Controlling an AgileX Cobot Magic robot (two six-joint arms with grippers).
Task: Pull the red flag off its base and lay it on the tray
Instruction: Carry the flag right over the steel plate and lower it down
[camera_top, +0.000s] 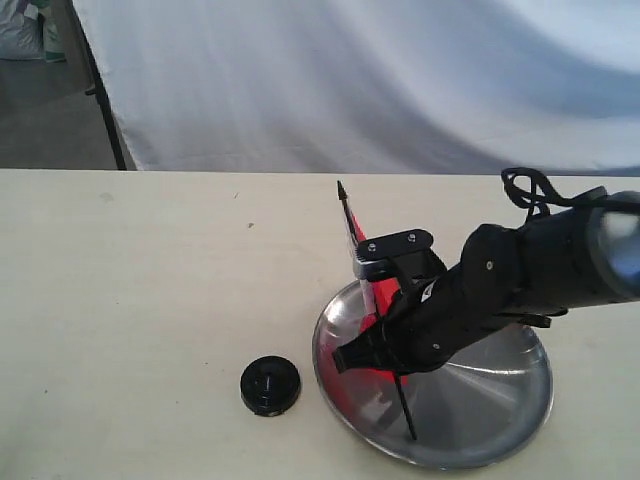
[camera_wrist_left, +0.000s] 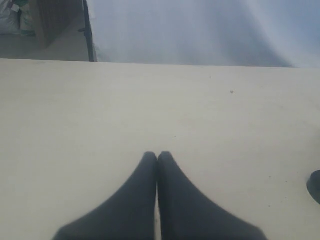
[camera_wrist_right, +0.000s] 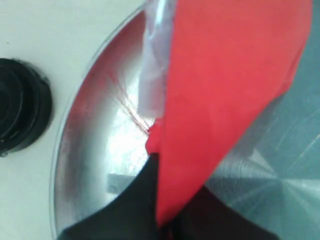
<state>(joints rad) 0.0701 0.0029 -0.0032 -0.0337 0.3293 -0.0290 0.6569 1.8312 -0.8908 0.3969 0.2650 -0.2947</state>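
Red flag (camera_top: 376, 300) is pinched by right gripper (camera_top: 360, 352) above tray (camera_top: 500, 392); base (camera_top: 270, 385) is noted at tray's 9 o'clock. Left gripper (camera_wrist_left: 157, 158) is pressed together.

tray (camera_top: 500, 430): polished metal, mirror-glossy, fine radial brush lines, under right gripper (camera_top: 352, 352)
red flag (camera_wrist_right: 225, 75): matt cloth, smooth, between that gripper's fingers
pole (camera_top: 404, 405): black, slight sheen, probably plastic
base (camera_top: 270, 386): black plastic, ringed top, mild gloss, beside that gripper's tip
table (camera_top: 150, 280): pale, matt, smooth
left gripper (camera_wrist_left: 157, 162): matt black fingers
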